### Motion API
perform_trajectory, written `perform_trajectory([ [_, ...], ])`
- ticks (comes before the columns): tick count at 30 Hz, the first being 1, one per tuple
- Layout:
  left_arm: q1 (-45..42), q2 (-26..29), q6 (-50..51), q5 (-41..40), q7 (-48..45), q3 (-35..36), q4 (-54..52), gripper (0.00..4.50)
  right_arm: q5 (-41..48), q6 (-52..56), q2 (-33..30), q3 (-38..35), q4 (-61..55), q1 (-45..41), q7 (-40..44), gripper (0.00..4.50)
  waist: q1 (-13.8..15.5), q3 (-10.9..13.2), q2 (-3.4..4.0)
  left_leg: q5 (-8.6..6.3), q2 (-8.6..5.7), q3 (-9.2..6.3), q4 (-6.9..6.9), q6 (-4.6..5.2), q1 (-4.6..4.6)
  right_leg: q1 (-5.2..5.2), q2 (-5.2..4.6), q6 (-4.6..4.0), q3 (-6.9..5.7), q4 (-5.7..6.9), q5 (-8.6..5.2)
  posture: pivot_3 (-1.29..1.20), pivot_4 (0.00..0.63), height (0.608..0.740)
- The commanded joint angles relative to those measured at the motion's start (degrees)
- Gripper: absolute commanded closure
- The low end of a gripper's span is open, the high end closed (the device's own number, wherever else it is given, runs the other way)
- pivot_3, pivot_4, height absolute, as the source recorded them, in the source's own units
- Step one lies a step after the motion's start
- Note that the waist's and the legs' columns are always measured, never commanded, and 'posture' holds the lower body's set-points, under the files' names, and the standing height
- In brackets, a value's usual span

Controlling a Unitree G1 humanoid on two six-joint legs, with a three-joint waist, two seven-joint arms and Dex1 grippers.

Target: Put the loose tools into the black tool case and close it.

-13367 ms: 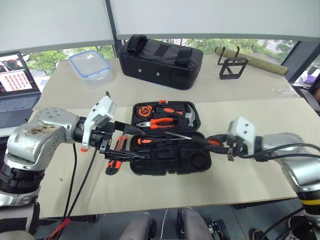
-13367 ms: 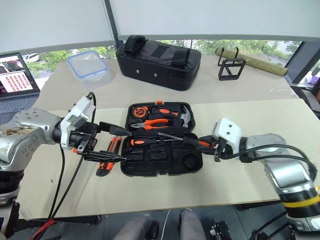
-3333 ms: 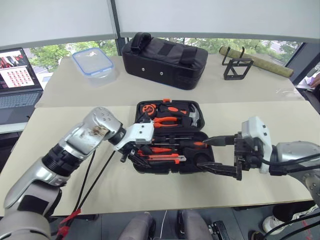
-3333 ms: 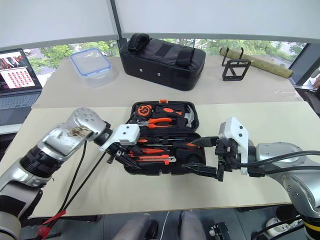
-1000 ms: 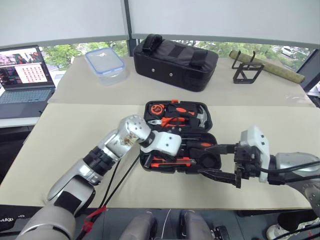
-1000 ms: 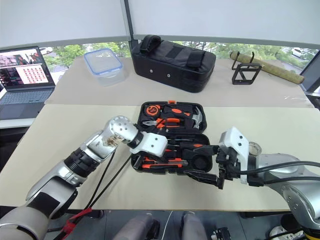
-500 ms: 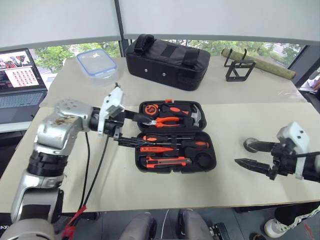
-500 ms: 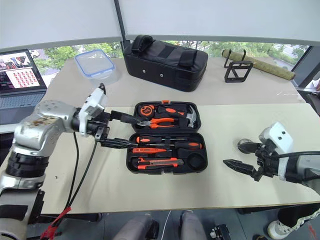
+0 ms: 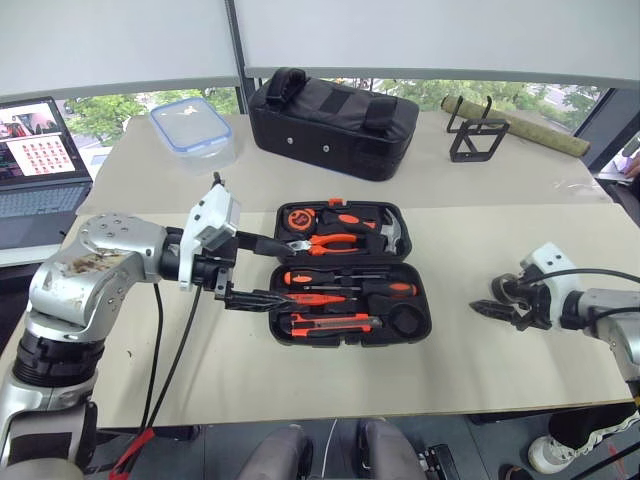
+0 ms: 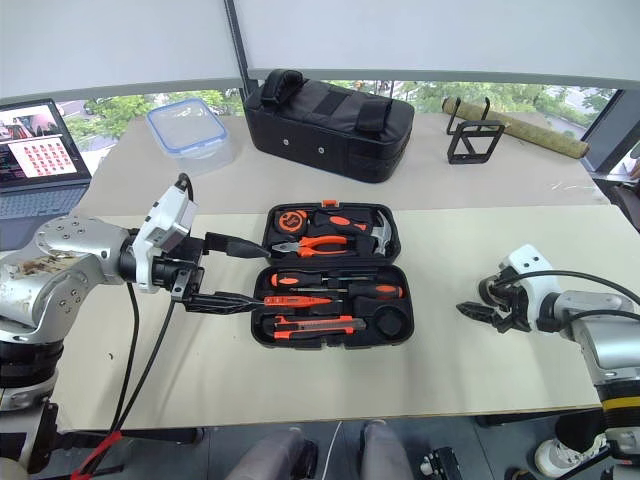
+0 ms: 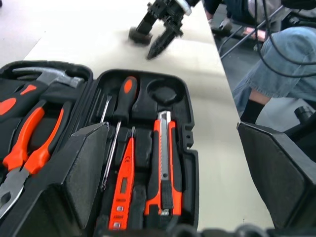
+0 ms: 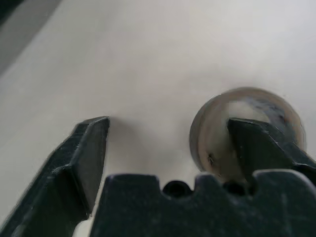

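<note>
Beside right tool (image 12: 168, 148), tape roll (image 12: 247, 133)

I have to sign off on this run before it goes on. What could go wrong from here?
1. The small grey tape roll lies off-centre, at one finger of the right gripper; closing could knock it away rather than grip it.
2. The open left gripper hangs beside the open black moulded-plastic tool case; a careless move might nudge the case or the orange-black utility knife.
</note>
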Motion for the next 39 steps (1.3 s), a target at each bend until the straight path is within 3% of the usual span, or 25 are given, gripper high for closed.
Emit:
perform_trajectory([
  [1, -0.70, 1.09, -0.93, -1.42, 0.14, 1.43, -0.37, 0.00, -0.95, -2.13, 0.57, -0.55, 1.69, -1.03, 1.19, 2.11, -0.19, 0.00, 0.00, 0.00, 0.00, 0.00, -0.01, 0.00, 0.00, 0.00, 0.00, 0.00, 0.00, 0.00, 0.00, 0.00, 0.150, 0.716],
  [8, -0.68, 1.69, -2.92, -0.29, -0.92, 0.04, 0.29, 0.00, 4.24, -0.53, -1.31, -3.77, -5.75, -1.83, 7.62, 4.48, -0.71, 0.01, 0.04, 0.01, 0.01, 0.00, -0.07, -0.01, 0.00, -0.04, 0.01, -0.01, 0.00, 0.00, 0.00, 0.00, 0.150, 0.716],
  [14, 0.79, 3.68, -6.32, 1.89, -3.37, -2.03, 0.86, 0.00, 12.66, 2.84, -1.39, -2.81, -25.68, -0.28, 14.18, 4.48, -0.81, 0.03, 0.09, 0.00, 0.06, 0.00, -0.14, -0.02, 0.00, -0.07, 0.04, -0.02, 0.00, -0.03, -0.01, 0.00, 0.150, 0.716],
  [17, 1.56, 4.29, -7.87, 2.66, -4.09, -2.60, 1.38, 0.00, 6.59, -3.29, -2.10, 2.34, -33.16, 2.02, 13.83, 4.48, -0.61, 0.04, 0.08, -0.01, 0.06, -0.03, -0.17, -0.02, 0.00, -0.05, 0.04, -0.02, -0.01, -0.06, -0.01, 0.00, 0.150, 0.716],
  [20, 1.43, 4.25, -8.51, 2.96, -4.11, -2.92, 1.73, 0.00, 7.75, -1.22, -0.81, 4.37, -37.02, 1.62, 13.04, 4.48, -0.28, 0.04, 0.07, -0.01, -0.01, -0.04, -0.10, -0.02, -0.02, -0.02, 0.03, -0.01, -0.10, -0.10, -0.01, 0.00, 0.150, 0.716],
  [27, 0.63, 4.24, -8.94, 3.52, -4.06, -3.53, 2.45, 0.00, -0.55, -3.29, -2.34, 11.02, -37.76, 3.63, 10.80, 4.48, -0.34, 0.04, 0.07, -0.01, 0.01, -0.03, -0.11, -0.02, -0.02, -0.04, 0.01, -0.01, -0.12, -0.09, -0.01, 0.00, 0.150, 0.716],
  [37, -0.22, 3.82, -9.92, 5.04, -3.91, -4.43, 4.07, 0.00, -1.27, -4.44, 0.99, 11.46, -36.68, 4.45, 9.44, 4.48, -0.93, 0.01, 0.01, 0.00, 0.08, -0.02, -0.14, -0.05, 0.06, -0.01, 0.09, -0.04, -0.10, -0.08, 0.00, 0.00, 0.150, 0.716],
  [39, -0.27, 3.66, -10.05, 5.16, -3.75, -4.59, 4.26, 0.00, -1.22, -4.10, 1.43, 11.36, -36.53, 4.05, 9.11, 3.71, -0.93, 0.00, 0.00, 0.00, 0.09, -0.02, -0.13, -0.05, 0.06, -0.01, 0.11, -0.05, -0.10, -0.08, 0.01, 0.00, 0.150, 0.716],
])
